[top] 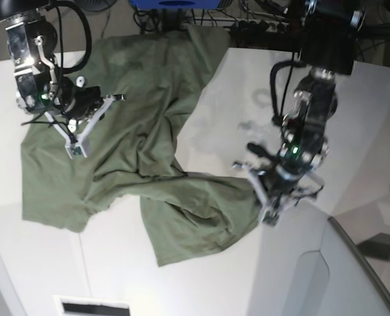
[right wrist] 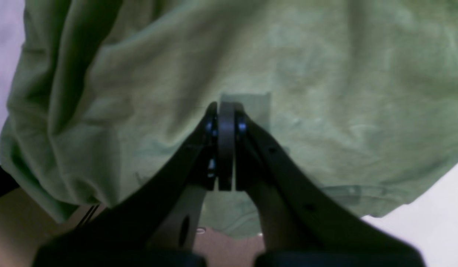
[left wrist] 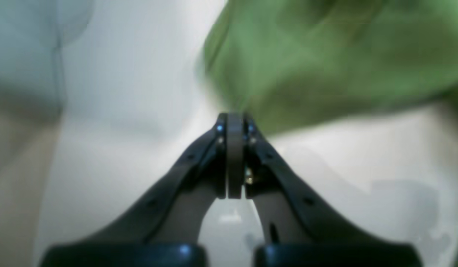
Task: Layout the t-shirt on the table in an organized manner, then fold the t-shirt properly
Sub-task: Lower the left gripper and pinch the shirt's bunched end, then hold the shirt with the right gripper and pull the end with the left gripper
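A: How does the desk (top: 352, 112) look?
B: White and wide. The shirt (top: 148, 158) sprawls crumpled over its left and middle, one end draped off the far edge, a fold reaching toward the near right.

A: And the right hand (right wrist: 226, 111)?
B: At the left in the base view, over the shirt. Its jaws are pressed together; whether cloth is pinched between them I cannot tell.

A: The left hand (left wrist: 234, 120)?
B: On the right, clenched at the shirt's near right edge; an actual grip on the cloth I cannot tell
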